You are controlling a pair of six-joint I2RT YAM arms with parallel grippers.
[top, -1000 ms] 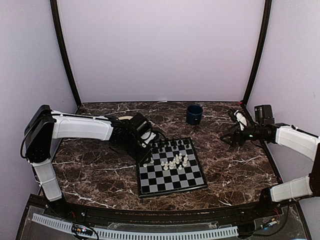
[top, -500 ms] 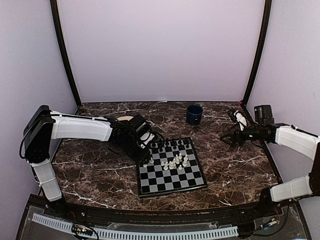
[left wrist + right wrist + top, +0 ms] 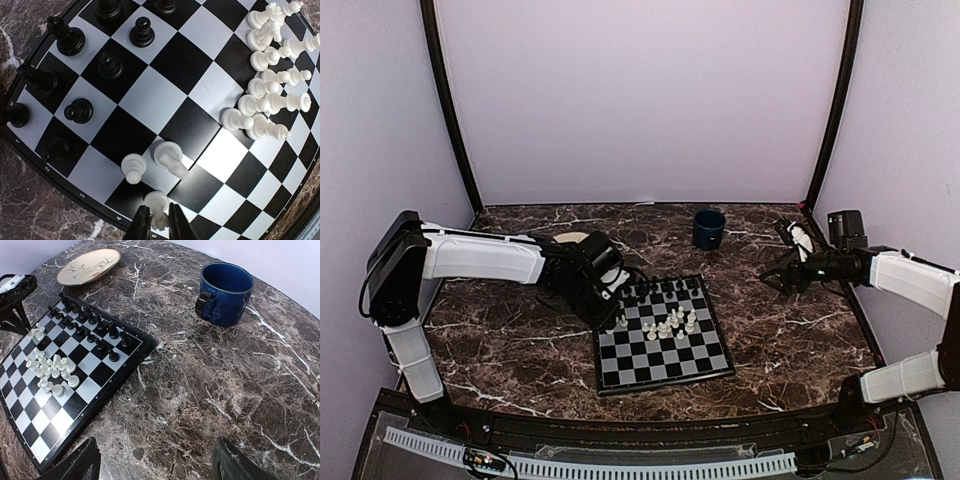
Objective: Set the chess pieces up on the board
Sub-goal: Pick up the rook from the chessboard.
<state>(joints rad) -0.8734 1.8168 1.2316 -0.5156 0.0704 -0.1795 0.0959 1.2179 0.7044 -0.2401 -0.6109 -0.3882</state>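
Clamped with left gripper on one white pawn at left edge of the board, probably to carry it to white's home rows. Already lined along the two far rows: black pieces. Heaped mid-board, unsorted: remaining white pieces, plus two loose beside the held pawn. Parked aside over bare bench with right gripper spread wide, holding nothing, likely keeping clear.

The left arm reached out low with its wrist tipped downward. The left gripper had its fingers pinched on a cream-white piece standing between them. The right arm lay stretched out level, and the right gripper held its jaws spread wide.
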